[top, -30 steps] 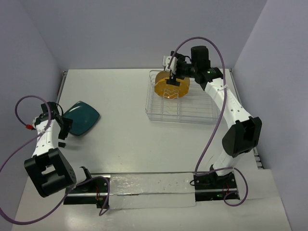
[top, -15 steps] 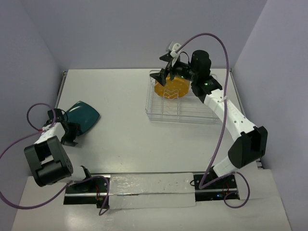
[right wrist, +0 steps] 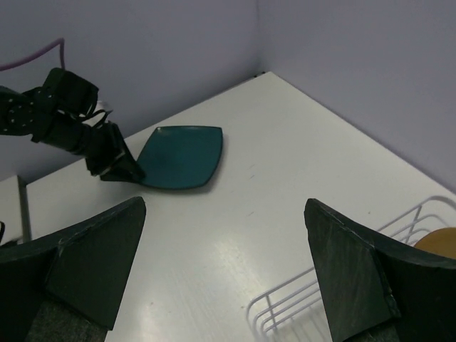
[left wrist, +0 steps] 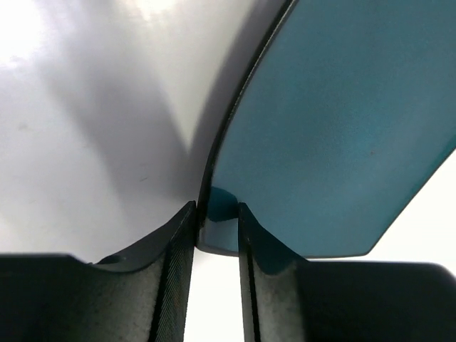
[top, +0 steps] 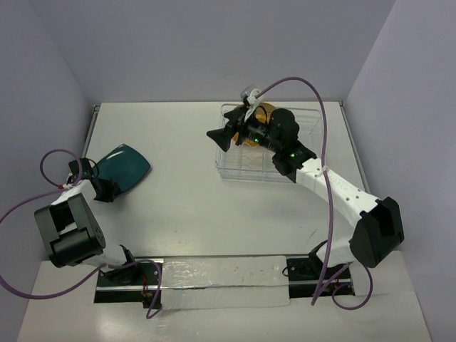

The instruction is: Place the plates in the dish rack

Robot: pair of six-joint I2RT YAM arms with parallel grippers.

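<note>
The dark teal plate [top: 125,165] lies at the table's left, seen close up in the left wrist view [left wrist: 335,128] and far off in the right wrist view [right wrist: 182,157]. My left gripper [top: 107,187] [left wrist: 216,217] is shut on the plate's near rim, with one finger under it and one on top. The yellow-orange plate [top: 261,114] [right wrist: 440,244] stands on edge in the dish rack [top: 235,168] [right wrist: 285,308], partly hidden by my right arm. My right gripper [top: 221,137] [right wrist: 222,214] hangs open and empty over the rack's left edge, facing the teal plate.
Grey walls close in the table on the left, back and right. The left arm's purple cable [top: 53,160] loops beside the teal plate. White table surface [top: 178,178] stretches between that plate and the rack.
My left gripper moved down to the teal plate's near edge and closed on its rim. My right gripper left the yellow-orange plate standing in the rack and swung left, open.
</note>
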